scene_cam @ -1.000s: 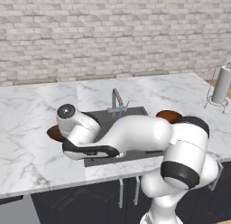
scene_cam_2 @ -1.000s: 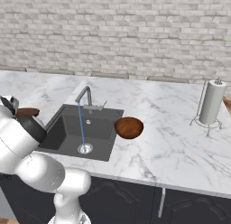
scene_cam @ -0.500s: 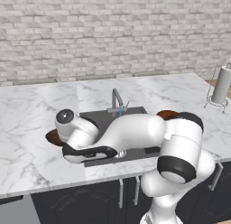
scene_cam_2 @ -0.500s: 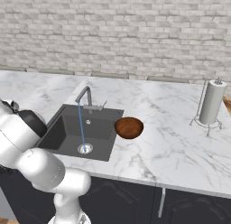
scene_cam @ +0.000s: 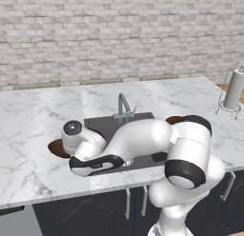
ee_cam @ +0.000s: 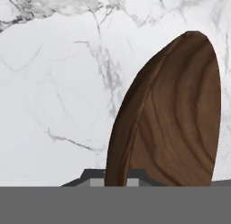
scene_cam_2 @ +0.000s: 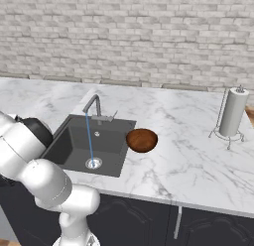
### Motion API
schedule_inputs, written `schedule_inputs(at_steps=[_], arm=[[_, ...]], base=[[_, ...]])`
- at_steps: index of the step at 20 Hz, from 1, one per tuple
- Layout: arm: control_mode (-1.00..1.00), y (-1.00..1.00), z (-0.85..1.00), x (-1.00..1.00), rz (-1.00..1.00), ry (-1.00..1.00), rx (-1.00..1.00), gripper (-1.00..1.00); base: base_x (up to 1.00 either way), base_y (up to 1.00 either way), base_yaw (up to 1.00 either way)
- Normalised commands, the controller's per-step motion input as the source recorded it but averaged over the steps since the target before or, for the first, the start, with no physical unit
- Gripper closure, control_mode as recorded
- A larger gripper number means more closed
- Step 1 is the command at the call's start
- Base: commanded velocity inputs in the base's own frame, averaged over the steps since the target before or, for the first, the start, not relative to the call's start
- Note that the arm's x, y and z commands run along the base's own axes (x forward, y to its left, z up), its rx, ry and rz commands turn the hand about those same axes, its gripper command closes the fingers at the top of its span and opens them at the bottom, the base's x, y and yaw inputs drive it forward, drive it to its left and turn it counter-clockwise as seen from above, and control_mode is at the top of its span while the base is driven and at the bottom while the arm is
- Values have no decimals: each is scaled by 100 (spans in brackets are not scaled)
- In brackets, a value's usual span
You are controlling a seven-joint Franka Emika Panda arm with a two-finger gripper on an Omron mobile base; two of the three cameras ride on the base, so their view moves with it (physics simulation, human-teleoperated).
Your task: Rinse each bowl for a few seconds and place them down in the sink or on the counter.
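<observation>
One bowl [ee_cam: 171,123] sits clamped by its rim in the closed gripper [ee_cam: 116,181].

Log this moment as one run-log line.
hand: shut on left bowl | over counter, left of sink | faucet running | right bowl untouched

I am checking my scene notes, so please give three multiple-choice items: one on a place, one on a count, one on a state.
1. The free dark brown round wooden bowl sits:
A. on the white marble counter, right of the dark grey square sink
B. in the sink
C. beside the towel roll

2. Wooden bowls in view:
A. one
B. two
C. three

3. The steel faucet is:
A. off
B. running
C. hidden

Answers: 1 A, it rests by the sink's right rim. 2 B, a second bowl is in the tool. 3 B, a blue stream falls to the drain.
</observation>
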Motion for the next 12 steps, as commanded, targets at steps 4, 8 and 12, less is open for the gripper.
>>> schedule_inputs(at_steps=[4, 8, 12], arm=[[-100, 5, -25, 0, 0, 0, 6, 100], [-100, 0, -21, 0, 0, 0, 6, 100], [-100, 0, -19, 0, 0, 0, 6, 100]], base=[[0, 0, 0], [0, 0, 0], [0, 0, 0]])
